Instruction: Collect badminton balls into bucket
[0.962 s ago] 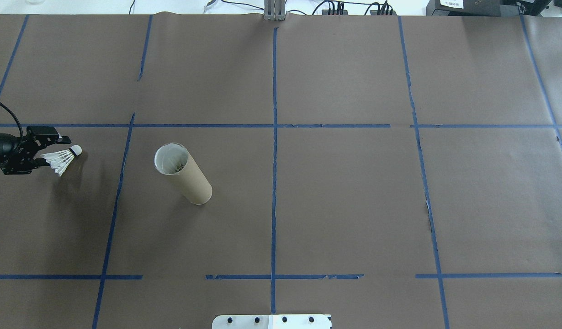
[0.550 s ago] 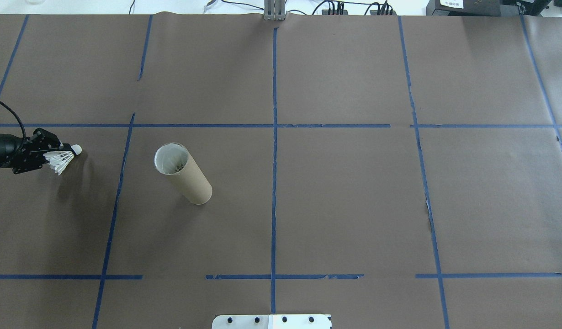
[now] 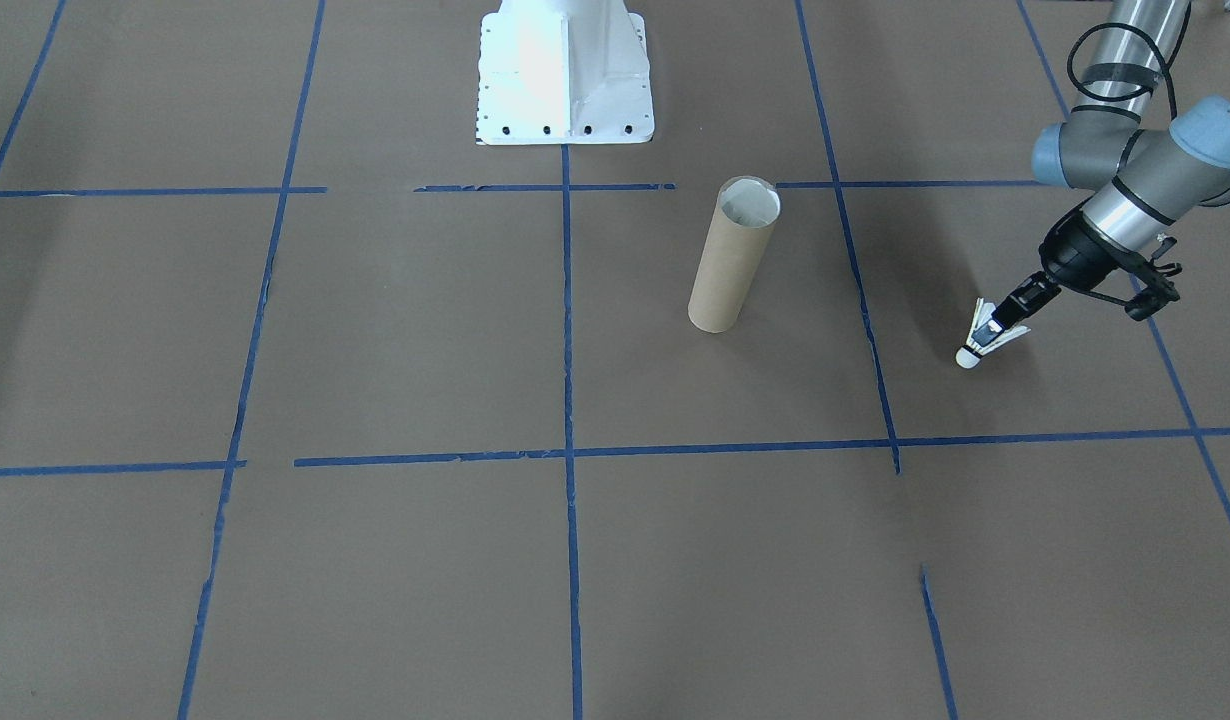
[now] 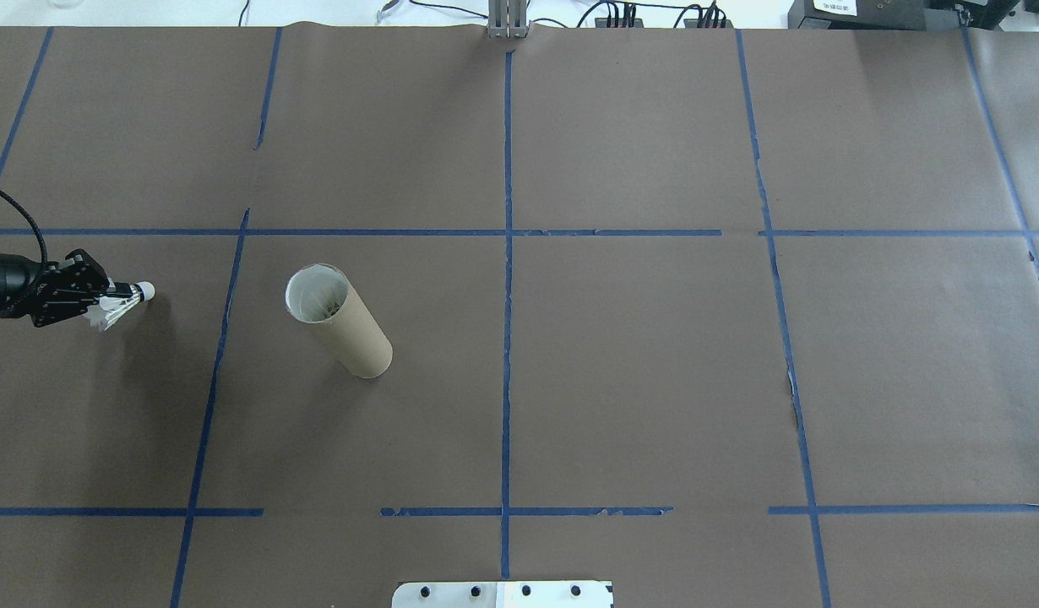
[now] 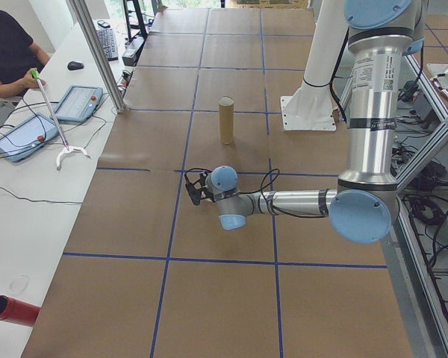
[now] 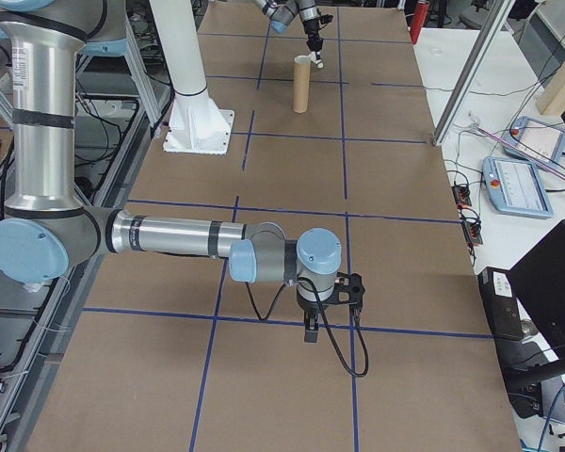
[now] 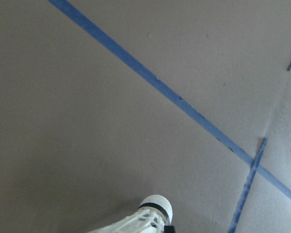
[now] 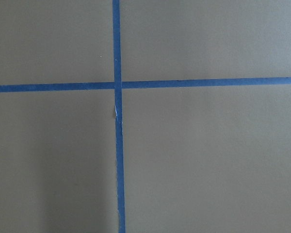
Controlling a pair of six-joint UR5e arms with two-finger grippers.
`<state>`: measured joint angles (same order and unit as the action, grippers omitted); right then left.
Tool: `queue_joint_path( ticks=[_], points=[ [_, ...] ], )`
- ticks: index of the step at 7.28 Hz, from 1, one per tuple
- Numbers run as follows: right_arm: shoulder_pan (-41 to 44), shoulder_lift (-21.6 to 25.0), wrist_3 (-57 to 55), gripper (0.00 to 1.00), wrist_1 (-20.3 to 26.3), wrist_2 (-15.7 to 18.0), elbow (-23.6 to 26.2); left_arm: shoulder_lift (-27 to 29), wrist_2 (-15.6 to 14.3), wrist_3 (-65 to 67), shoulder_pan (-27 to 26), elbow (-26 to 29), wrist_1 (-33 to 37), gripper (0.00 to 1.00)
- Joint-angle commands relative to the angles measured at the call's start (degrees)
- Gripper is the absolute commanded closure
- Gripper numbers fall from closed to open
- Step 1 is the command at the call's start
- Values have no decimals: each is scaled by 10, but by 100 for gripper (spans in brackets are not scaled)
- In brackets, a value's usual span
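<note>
The shuttlecock (image 4: 124, 301) is at the table's far left, white feathers pinched and its cork tip (image 3: 967, 357) pointing down and away from the arm. My left gripper (image 4: 104, 300) is shut on its feather skirt (image 3: 987, 335); the left wrist view shows the cork (image 7: 156, 206) just above the paper. The brown cardboard tube (image 4: 340, 331) stands upright to the right of it, pale inside, also in the front view as the tube (image 3: 732, 256). My right gripper (image 6: 311, 330) hangs high over the table's other end; I cannot tell whether it is open or shut.
The white bolted base (image 3: 565, 80) sits at the robot's edge. Blue tape lines (image 4: 507, 253) grid the brown paper. A person (image 5: 7, 52) sits at a side bench with tablets (image 5: 26, 136) and a red cylinder (image 5: 11, 309).
The left gripper's fingers, open around the feathers a second ago, have shut on them. The shuttlecock has shifted slightly toward the robot's side and its skirt looks squeezed.
</note>
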<state>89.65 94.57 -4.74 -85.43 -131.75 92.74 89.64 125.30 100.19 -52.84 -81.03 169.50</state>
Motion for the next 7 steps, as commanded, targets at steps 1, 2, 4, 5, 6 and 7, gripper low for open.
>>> queue_joint_path(
  ticks=[1, 2, 4, 5, 6, 7],
  points=[
    [0, 0, 0, 0, 0, 0, 0, 3, 91, 1, -44, -54, -41, 100],
    [0, 0, 0, 0, 0, 0, 1, 7, 132, 1, -59, -97, -110, 100],
    [0, 0, 0, 0, 0, 0, 1, 8, 146, -7, -67, -193, -200, 100],
    [0, 0, 0, 0, 0, 0, 0, 7, 157, -71, -81, -231, -227, 100],
    [0, 0, 0, 0, 0, 0, 1, 7, 172, -147, -101, -266, -292, 100],
    [0, 0, 0, 0, 0, 0, 1, 4, 173, -191, -116, -299, -327, 100]
  ],
)
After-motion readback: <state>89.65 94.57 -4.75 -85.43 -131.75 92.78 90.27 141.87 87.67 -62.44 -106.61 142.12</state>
